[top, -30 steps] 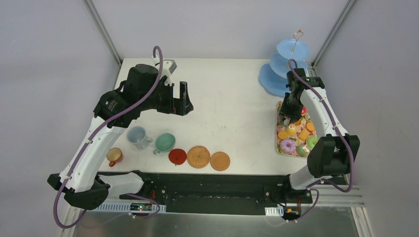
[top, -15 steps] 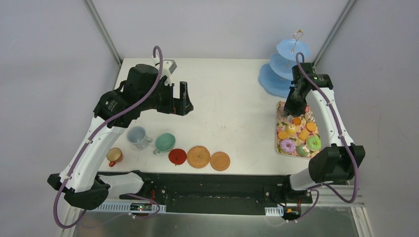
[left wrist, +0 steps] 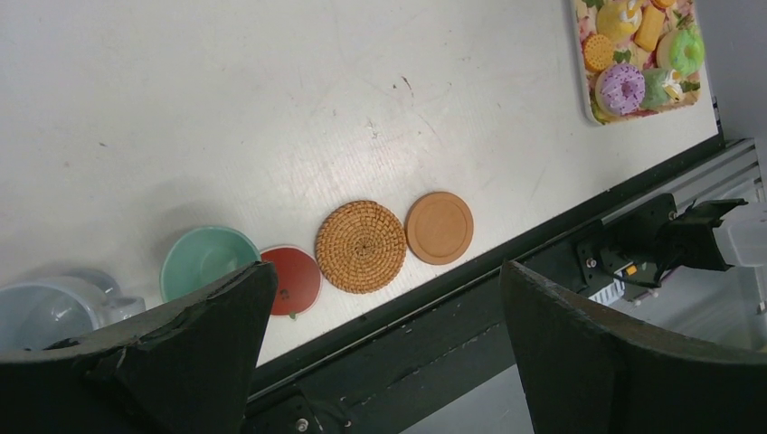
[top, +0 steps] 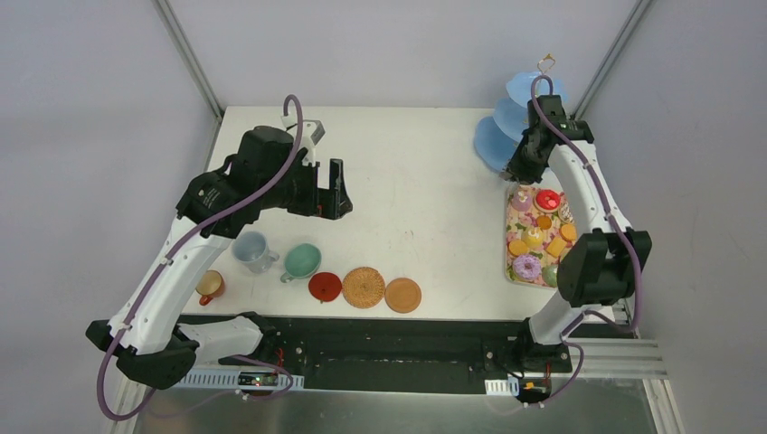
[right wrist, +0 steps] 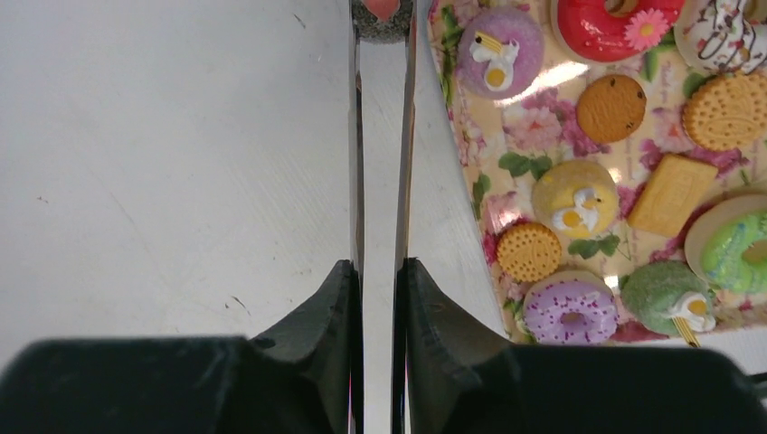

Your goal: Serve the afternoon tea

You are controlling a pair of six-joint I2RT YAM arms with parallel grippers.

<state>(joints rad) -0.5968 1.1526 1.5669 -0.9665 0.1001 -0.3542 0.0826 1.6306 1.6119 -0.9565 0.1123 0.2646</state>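
My right gripper [top: 522, 168] [right wrist: 380, 289] is shut on the long metal tongs [right wrist: 381, 163]. The tong tips pinch a small dark and pink treat [right wrist: 381, 13], cut off by the frame edge. This gripper hangs by the lowest tier of the light-blue stand [top: 491, 143], behind the floral tray [top: 513, 237] of donuts and biscuits [right wrist: 571, 309]. My left gripper [top: 336, 190] [left wrist: 389, 362] is open and empty above the table. The orange cup [top: 210, 287], grey-blue cup [top: 251, 250] and mint cup [top: 301, 260] stand front left, beside the red [top: 325, 287], wicker [top: 364, 287] and tan [top: 402, 295] coasters.
The right arm hides part of the stand's tiers. The table's black front rail [top: 389, 339] runs just below the coasters. The cage posts stand at the back corners. In the left wrist view the mint cup [left wrist: 203, 259] and the coasters [left wrist: 361, 246] lie near the table edge.
My right gripper has lifted off the tray and moved back toward the stand, with the tongs held shut. My left arm has shifted only slightly.
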